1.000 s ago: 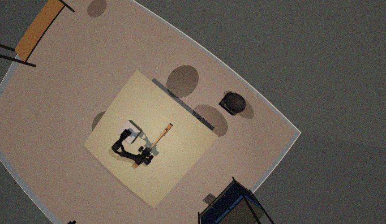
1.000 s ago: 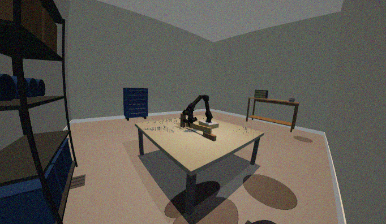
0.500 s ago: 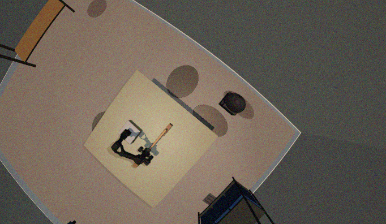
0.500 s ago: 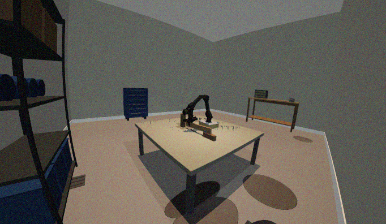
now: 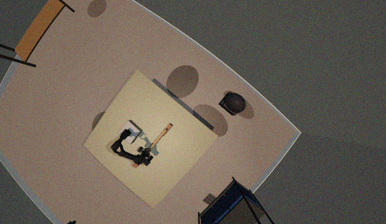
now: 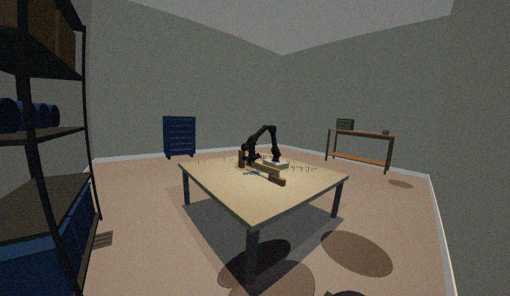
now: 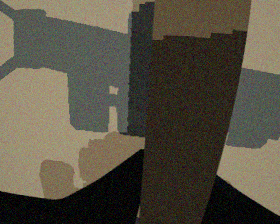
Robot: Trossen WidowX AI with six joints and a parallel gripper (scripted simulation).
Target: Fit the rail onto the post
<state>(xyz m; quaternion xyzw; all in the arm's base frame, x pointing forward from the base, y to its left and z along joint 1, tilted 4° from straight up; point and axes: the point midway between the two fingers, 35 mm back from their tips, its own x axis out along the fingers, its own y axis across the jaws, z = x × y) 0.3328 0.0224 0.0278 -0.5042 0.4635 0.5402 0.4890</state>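
Note:
The light wooden rail (image 5: 158, 140) (image 6: 266, 167) (image 7: 193, 95) stands on edge above the table and looks about level in the exterior view. Its far end is at the low footboard block (image 5: 170, 127) (image 6: 277, 180); the fit in the bracket is too small to tell. My gripper (image 5: 146, 152) (image 6: 250, 161) (image 7: 163, 158) is shut on the rail near its post end, with a dark finger on each side in the wrist view. The upright post (image 5: 135, 165) (image 6: 241, 158) is just beyond the gripper. The arm hides the pegs, the holes and any gap between rail and post.
The pale table (image 5: 169, 169) (image 6: 253, 205) carries the arm's white base block (image 5: 128, 126) (image 6: 284, 165), which stands beside the rail. The arm arches from it over to the post end. A shelf rack (image 6: 29, 142), a blue cabinet (image 6: 179, 135) and a workbench (image 6: 362, 133) stand away from the table.

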